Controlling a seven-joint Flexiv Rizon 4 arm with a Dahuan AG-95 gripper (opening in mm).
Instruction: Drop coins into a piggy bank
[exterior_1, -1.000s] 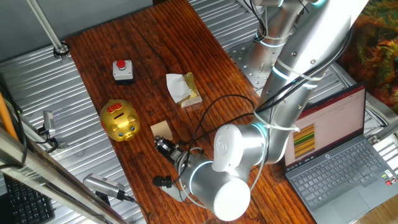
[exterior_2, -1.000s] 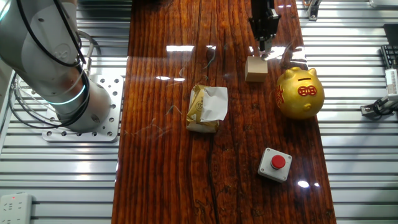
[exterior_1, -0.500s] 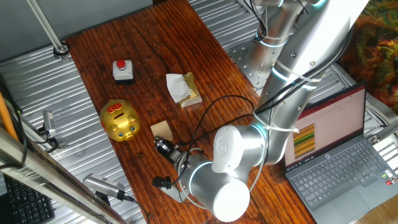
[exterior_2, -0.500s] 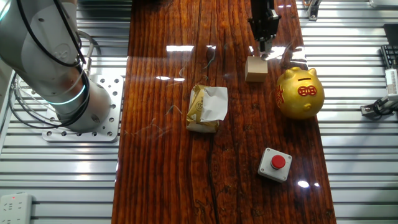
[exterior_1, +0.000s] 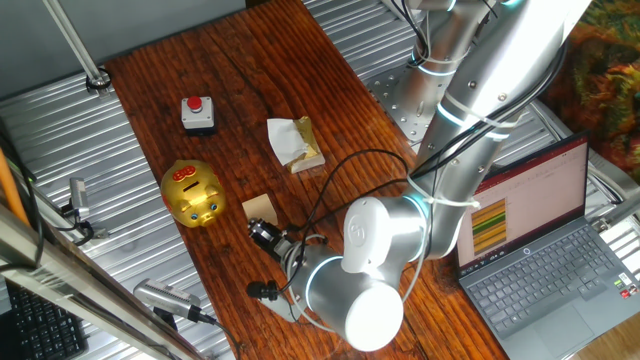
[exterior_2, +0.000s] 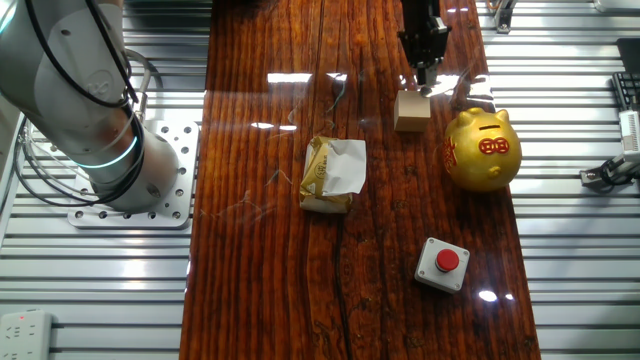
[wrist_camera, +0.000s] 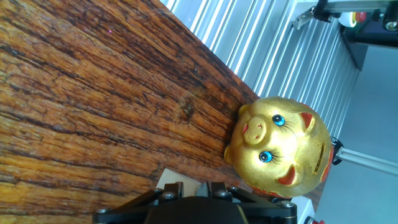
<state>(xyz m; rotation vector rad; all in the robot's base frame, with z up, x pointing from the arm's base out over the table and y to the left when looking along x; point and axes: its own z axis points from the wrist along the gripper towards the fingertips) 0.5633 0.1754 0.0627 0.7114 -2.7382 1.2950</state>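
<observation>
The pincer (exterior_2: 423, 78) hangs above the wooden cube (exterior_2: 410, 111) on the table (exterior_2: 260, 250); whether its fingers are parted or grip anything cannot be told. The piggy bank (exterior_2: 482, 150) stands just right of the cube, near the table's right edge. A red button box (exterior_2: 442, 264) sits nearer

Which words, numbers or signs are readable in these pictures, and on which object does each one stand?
No text can be read with certainty.
Piggy bank: gold marks on the red patch of its back, too small to read.
Laptop screen: coloured bars and lines of text, too blurred to read.
Red button: no visible lettering.
</observation>
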